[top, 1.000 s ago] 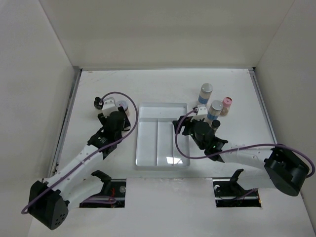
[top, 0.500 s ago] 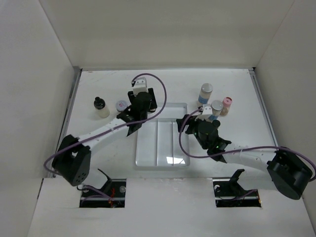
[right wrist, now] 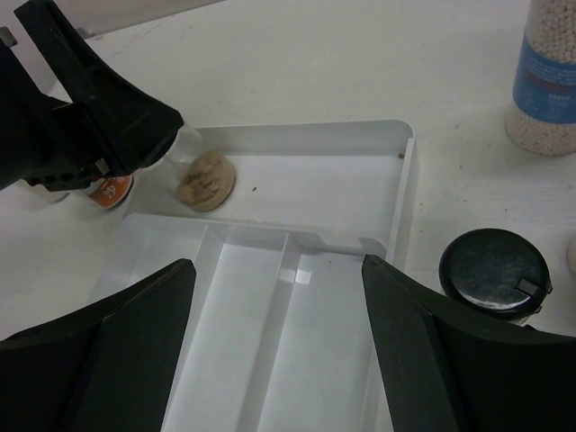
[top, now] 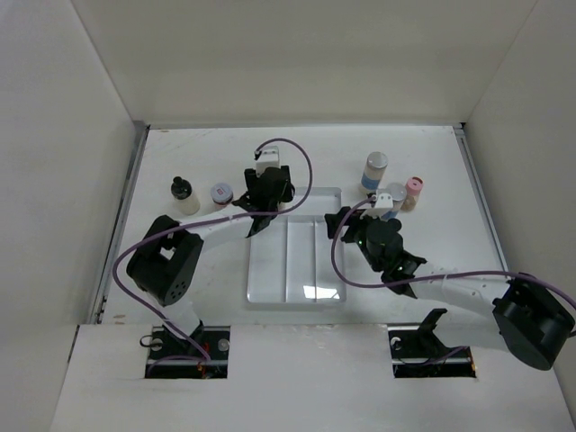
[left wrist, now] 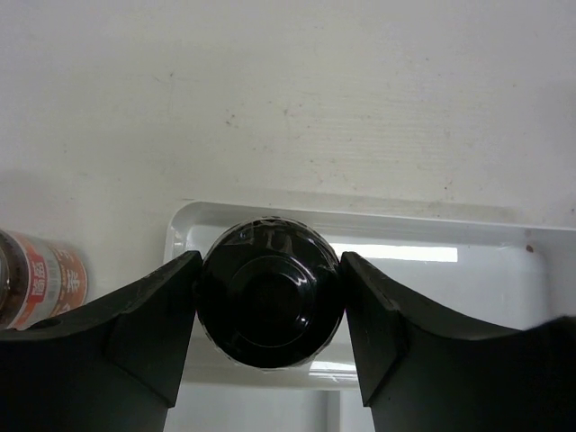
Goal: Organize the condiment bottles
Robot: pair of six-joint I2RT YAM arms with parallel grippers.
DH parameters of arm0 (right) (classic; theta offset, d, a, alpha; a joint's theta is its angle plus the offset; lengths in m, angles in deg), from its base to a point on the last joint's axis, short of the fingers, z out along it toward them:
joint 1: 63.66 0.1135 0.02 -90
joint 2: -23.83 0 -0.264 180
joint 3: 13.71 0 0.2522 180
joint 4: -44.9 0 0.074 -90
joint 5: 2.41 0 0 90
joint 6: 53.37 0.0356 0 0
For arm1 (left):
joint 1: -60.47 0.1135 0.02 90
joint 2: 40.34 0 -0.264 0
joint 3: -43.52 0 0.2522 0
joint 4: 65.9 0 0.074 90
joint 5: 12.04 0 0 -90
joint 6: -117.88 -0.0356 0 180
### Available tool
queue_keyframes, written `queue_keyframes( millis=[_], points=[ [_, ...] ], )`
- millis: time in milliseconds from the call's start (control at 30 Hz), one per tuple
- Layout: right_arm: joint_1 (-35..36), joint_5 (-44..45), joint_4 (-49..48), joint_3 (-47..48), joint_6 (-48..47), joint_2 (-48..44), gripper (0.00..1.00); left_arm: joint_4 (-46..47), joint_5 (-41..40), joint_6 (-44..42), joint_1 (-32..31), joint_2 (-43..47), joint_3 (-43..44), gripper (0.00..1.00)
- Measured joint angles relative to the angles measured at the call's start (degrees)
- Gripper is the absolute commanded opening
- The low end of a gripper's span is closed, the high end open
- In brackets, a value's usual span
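My left gripper (left wrist: 270, 297) is shut on a black-capped jar (left wrist: 270, 292) and holds it over the back left corner of the white tray (left wrist: 450, 236). In the right wrist view the jar's tan bottom (right wrist: 205, 180) hangs just above the tray's back compartment. My right gripper (right wrist: 277, 297) is open and empty above the tray (right wrist: 405, 180). A black-capped jar (right wrist: 493, 273) stands right of the tray. A blue-labelled bottle (top: 374, 171), a silver-capped jar (top: 394, 194) and a pink-capped jar (top: 413, 193) stand at the back right. A black-capped bottle (top: 183, 195) and a red-labelled jar (top: 221, 194) stand left of the tray (top: 297, 292).
White walls close the table in on the left, back and right. The left arm (top: 216, 229) stretches across the table's left half, and the right arm (top: 450, 286) lies along the tray's right side.
My left gripper has swung right from the jars on the left to the tray's back left corner, carrying the black-capped jar. The right gripper has shifted slightly.
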Motion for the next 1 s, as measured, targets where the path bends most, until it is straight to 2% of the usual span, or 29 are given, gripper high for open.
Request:
queue_keyframes(
  millis=[133,200,333,500,567,667,733,800,900,1000],
  points=[
    [-0.1,0.0,0.0,0.0,0.1,0.1,0.82,1.0,-1.2,-0.1,-0.5,0.0,0.0,0.82],
    [-0.2,0.0,-0.1,0.0,0.1,0.3,0.83,1.5,-1.5,-0.2,-0.7,0.1,-0.2,0.87],
    [-0.3,0.0,0.0,0.0,0.1,1.3,0.83,1.9,-2.3,-0.2,-1.3,2.9,-2.3,0.89],
    [-0.4,-0.1,0.0,0.0,0.1,1.4,0.80,1.7,-3.9,-0.5,-2.3,13.6,-5.4,0.88],
    [-0.4,-0.1,0.0,0.0,0.1,1.4,0.70,1.8,-5.4,-0.5,-1.7,19.2,-6.8,0.88],
    [-0.4,-0.5,0.0,0.0,0.2,1.4,0.42,1.0,-8.0,-0.3,2.4,25.4,-8.1,0.90],
    [-0.4,-1.0,0.0,0.0,0.4,1.6,0.36,0.5,-9.8,0.6,7.0,27.6,-9.4,0.90],
    [-0.4,-1.4,0.0,0.1,0.7,2.3,0.37,-0.6,-11.0,1.7,11.5,27.7,-10.3,0.90],
    [-0.4,-2.0,0.2,0.1,1.1,3.2,0.55,-2.3,-12.2,3.0,17.1,25.2,-11.3,0.90],
    [-0.4,-2.3,0.2,0.1,1.2,3.3,0.70,-3.1,-13.0,3.8,19.7,21.9,-12.3,0.90]
  ],
)
